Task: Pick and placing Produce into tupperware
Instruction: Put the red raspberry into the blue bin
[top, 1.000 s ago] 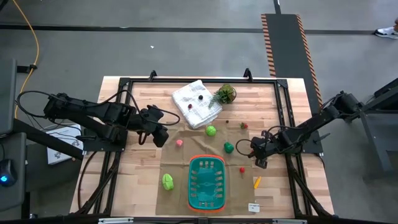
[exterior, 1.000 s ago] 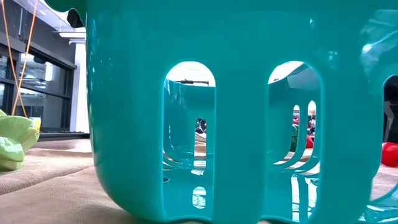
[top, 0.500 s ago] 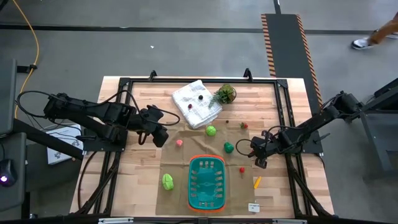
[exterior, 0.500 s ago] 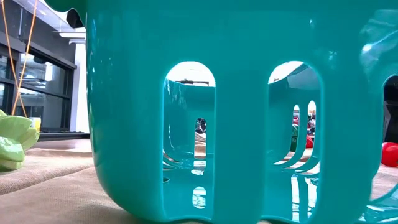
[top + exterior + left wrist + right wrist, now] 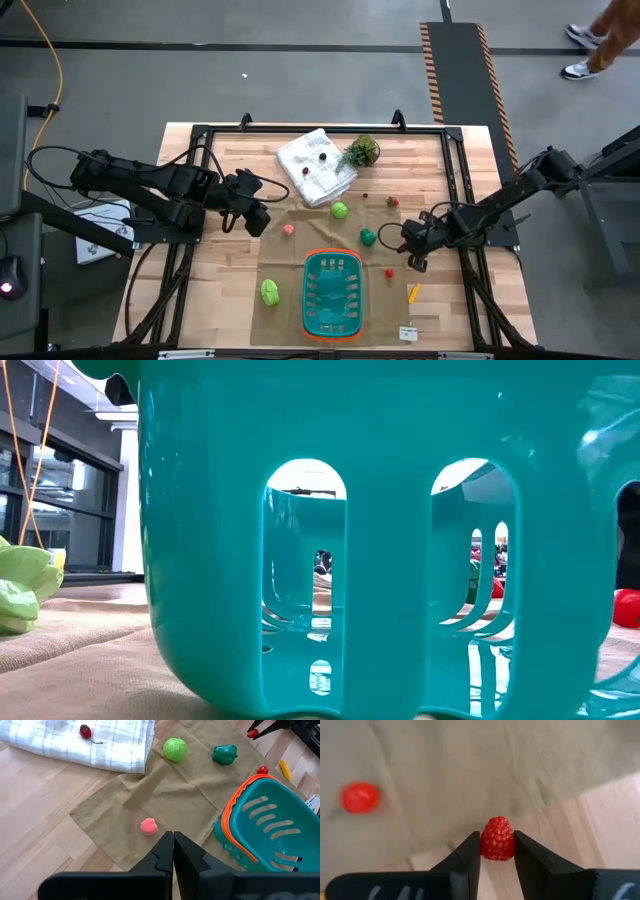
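The right gripper (image 5: 497,851) held a small red raspberry (image 5: 497,838) between its two fingers (image 5: 468,855); the fingers were closed only as far as the berry allowed, one pressing on each side of it. In the high view this right gripper (image 5: 415,262) stood above the counter (image 5: 230,300) to the right of the green basket (image 5: 333,294), just beyond the edge of the tan cloth (image 5: 300,245) on which the basket sat; a tiny red piece (image 5: 390,272) lay on the cloth between the gripper and the basket, and an orange carrot-like piece (image 5: 413,292) lay on the bare wood beside it.

The left gripper (image 5: 173,844) had its fingers (image 5: 162,851) pressed together with nothing between them; it waited to the upper left of the basket, near the cloth's far left corner, and a pink piece (image 5: 148,826) lay on the cloth just ahead of it.

The basket, with its orange rim, contained no produce that could be seen. A light green leafy piece (image 5: 269,292) lay just left of the basket; a round green piece (image 5: 339,210) and a dark green pepper (image 5: 368,237) lay beyond it on the cloth. A folded white cloth (image 5: 316,166) with a small dark red piece (image 5: 322,156) on it and a potted plant (image 5: 361,151) stood farther beyond the basket.
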Controlling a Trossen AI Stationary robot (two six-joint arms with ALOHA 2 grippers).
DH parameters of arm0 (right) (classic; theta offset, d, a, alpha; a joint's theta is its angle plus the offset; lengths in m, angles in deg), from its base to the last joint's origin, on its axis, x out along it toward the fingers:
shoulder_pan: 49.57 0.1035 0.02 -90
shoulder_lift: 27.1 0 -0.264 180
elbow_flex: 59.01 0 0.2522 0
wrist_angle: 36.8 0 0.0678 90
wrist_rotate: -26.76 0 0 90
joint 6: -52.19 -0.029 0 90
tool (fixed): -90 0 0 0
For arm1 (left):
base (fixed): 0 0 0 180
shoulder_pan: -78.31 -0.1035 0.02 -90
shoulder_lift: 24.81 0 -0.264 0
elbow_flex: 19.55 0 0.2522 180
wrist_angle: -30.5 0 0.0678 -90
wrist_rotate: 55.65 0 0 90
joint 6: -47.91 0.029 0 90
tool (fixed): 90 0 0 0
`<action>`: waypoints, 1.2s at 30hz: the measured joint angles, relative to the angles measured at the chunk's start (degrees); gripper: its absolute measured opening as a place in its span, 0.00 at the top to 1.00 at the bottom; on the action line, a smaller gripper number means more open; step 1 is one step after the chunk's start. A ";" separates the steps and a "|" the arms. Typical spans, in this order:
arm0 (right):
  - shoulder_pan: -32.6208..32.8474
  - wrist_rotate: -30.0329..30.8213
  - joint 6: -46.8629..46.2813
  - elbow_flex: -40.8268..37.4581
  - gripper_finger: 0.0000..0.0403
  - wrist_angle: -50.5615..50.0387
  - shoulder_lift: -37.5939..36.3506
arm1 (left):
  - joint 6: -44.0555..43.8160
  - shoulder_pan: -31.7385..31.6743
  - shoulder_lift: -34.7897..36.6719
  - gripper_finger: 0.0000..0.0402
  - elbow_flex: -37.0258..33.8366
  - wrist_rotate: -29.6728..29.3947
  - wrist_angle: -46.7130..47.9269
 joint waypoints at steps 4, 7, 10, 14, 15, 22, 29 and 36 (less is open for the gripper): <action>0.00 1.64 1.32 3.53 0.79 -0.87 0.00 | 0.37 0.00 0.00 1.00 0.00 0.00 0.00; 0.00 2.65 2.49 6.22 0.79 -2.15 0.00 | 0.37 0.00 0.01 1.00 0.00 0.00 0.00; 0.00 3.79 3.56 8.98 0.79 -3.73 0.00 | 0.37 0.00 0.01 1.00 0.00 -0.01 0.00; 0.00 5.53 5.87 13.05 0.79 -6.52 0.00 | 0.37 0.00 0.02 1.00 0.00 0.00 -0.05; 0.00 6.19 6.37 14.19 0.79 -7.29 0.00 | 0.37 0.00 0.02 1.00 0.00 -0.01 -0.09; 0.00 12.14 11.15 22.33 0.79 -14.18 -0.02 | -0.09 0.00 0.02 1.00 0.00 0.00 -0.13; 0.00 16.74 14.06 29.89 0.79 -16.93 -0.02 | -0.30 0.00 0.01 1.00 0.00 0.09 -0.15; 0.00 18.38 16.34 36.83 0.79 -16.46 -0.02 | -1.66 0.00 0.02 1.00 0.00 0.13 -0.20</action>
